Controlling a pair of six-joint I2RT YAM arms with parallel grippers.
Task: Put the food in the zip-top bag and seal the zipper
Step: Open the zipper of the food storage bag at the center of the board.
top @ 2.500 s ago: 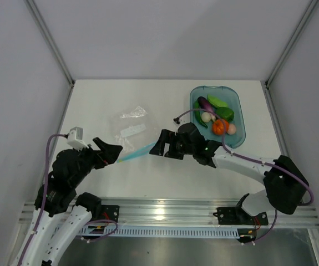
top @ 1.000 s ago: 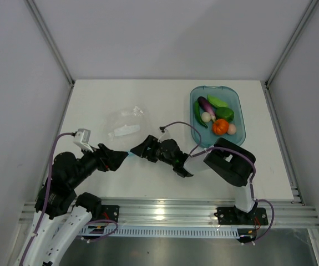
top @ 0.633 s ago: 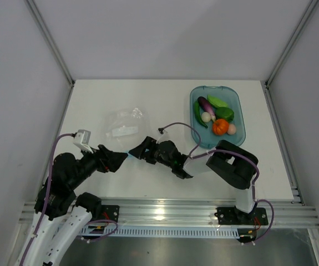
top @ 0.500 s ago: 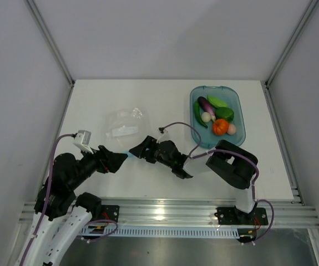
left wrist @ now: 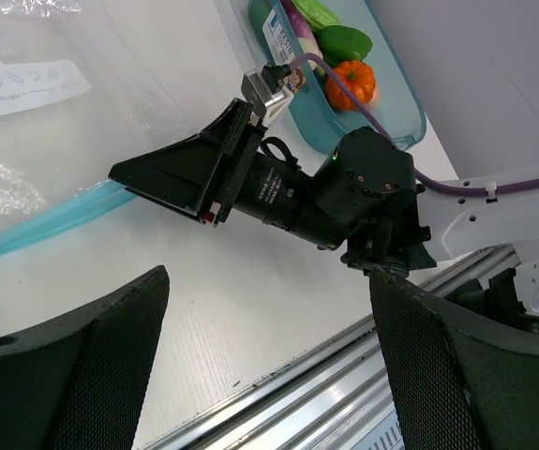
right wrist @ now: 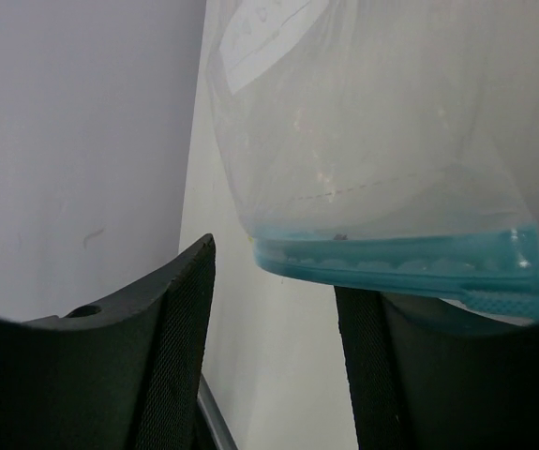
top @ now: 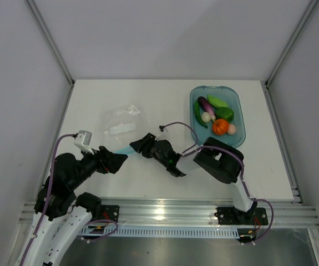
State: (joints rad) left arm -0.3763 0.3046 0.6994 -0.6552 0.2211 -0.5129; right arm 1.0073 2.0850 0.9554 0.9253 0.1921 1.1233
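Note:
The clear zip-top bag (top: 120, 123) lies flat left of centre, its white label (top: 120, 129) up. Its light blue zipper (top: 125, 149) runs along the near edge between my two grippers. My left gripper (top: 116, 157) is open, its fingers wide apart near the strip's left end; in the left wrist view (left wrist: 269, 281) nothing lies between them. My right gripper (top: 137, 143) is open at the strip's right end; in the right wrist view (right wrist: 274, 272) the zipper (right wrist: 400, 262) lies across one finger (right wrist: 410, 366). The food, eggplant (top: 204, 104), green pieces (top: 221, 103), orange piece (top: 220, 127) and white-pink one (top: 232, 128), sits in the blue tray (top: 241, 119).
The blue tray stands at the back right, also in the left wrist view (left wrist: 402, 112). The right arm's elbow (top: 220, 160) sits low over the table near the front. Grey walls close in left, right and back. The metal rail (top: 165, 210) runs along the near edge.
My right gripper has moved left along the zipper toward the left gripper. The bag has shifted slightly left and back. The left gripper has barely moved.

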